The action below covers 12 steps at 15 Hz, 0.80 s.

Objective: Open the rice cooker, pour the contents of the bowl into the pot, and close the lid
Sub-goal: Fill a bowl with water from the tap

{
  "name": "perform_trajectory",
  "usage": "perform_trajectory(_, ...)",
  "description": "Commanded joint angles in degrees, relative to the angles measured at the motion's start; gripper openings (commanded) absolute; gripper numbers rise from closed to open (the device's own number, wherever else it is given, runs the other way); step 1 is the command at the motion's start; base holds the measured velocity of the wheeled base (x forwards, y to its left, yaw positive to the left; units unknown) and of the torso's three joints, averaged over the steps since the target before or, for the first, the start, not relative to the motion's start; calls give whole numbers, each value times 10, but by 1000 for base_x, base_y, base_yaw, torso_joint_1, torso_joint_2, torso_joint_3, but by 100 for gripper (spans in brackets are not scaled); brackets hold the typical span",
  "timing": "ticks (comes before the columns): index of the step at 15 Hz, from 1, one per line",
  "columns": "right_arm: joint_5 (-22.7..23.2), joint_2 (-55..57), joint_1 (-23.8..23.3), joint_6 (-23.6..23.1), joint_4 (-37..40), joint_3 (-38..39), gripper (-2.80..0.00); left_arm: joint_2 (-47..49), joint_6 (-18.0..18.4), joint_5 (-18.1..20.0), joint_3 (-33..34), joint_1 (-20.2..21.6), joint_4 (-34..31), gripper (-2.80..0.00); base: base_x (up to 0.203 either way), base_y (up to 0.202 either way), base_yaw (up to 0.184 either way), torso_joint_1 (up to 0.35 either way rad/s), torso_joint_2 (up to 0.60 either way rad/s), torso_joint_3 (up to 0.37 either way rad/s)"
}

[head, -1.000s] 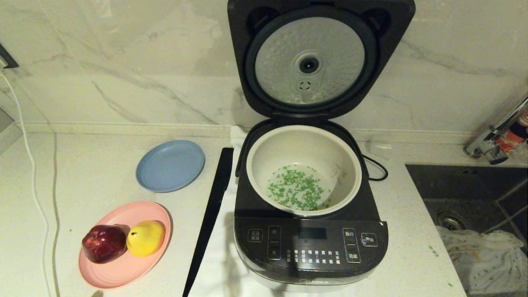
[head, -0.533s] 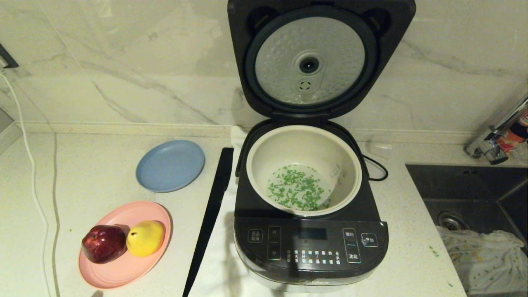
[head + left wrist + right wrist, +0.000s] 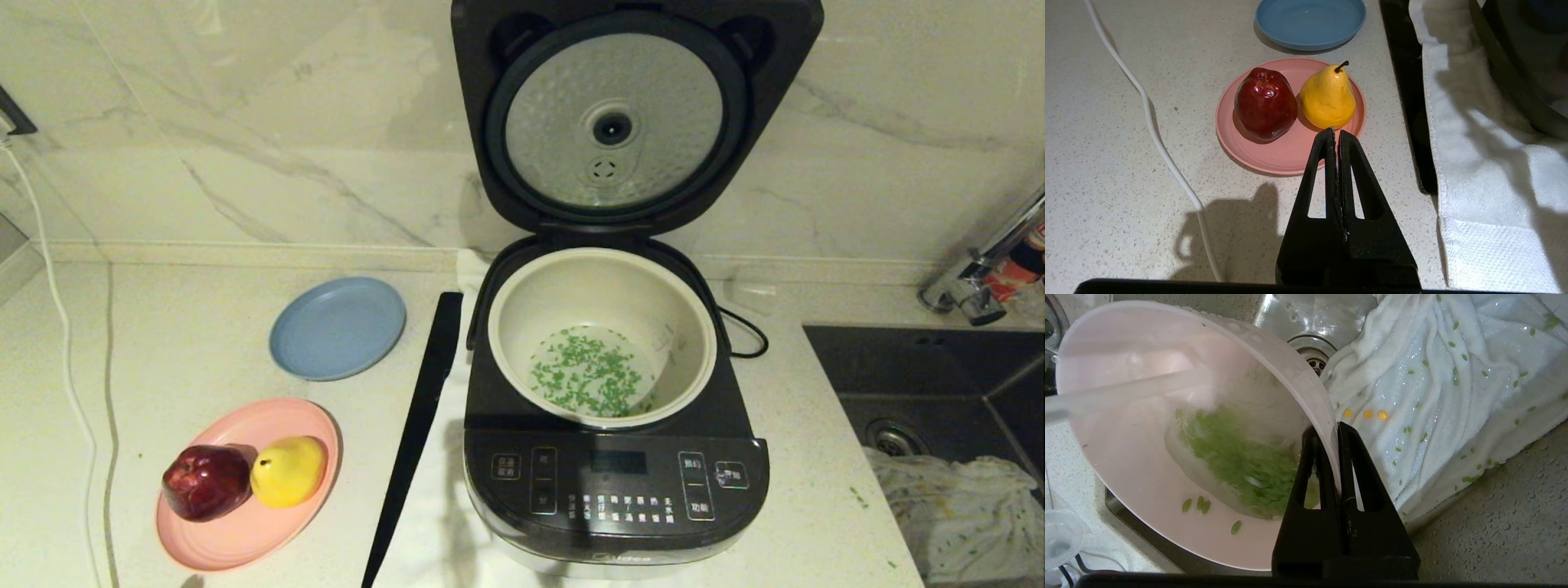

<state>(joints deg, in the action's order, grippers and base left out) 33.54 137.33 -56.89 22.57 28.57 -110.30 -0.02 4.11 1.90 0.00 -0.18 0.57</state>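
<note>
Nothing shifts in head view since earlier; right pincer (image 3: 1334,430) clamps the bowl (image 3: 1126,428) rim, light, thin-walled, slippery, contents (image 3: 1237,457) sloshing; left pincer (image 3: 1336,136) closed, idle.

Head cam looked down from above onto my counter, rice cooker (image 3: 615,408) dead centre. Left wrist cam sat low behind my left gripper (image 3: 1336,132), facing the pink plate (image 3: 1274,157) just ahead, shared with head view. Right wrist cam sat close behind my right gripper (image 3: 1334,430), over the sink's white cloth (image 3: 1445,388), also shared.
</note>
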Motion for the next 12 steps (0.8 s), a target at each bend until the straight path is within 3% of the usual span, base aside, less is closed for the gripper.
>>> perform_trajectory(1,1,-8,-1,1,3,4,-280,0,0,0,3,0,0,-280,0,0,0,0,0,0)
perform_trajectory(6,2,-56,-1,-12,70,7,-280,0,0,0,3,0,0,-280,0,0,0,0,0,0)
perform_trajectory(10,3,-108,21,-53,221,10,-280,0,0,0,3,0,0,-280,0,0,0,0,0,0)
perform_trajectory(12,2,-138,31,-77,259,38,-280,0,0,0,3,0,0,-280,0,0,0,0,0,0)
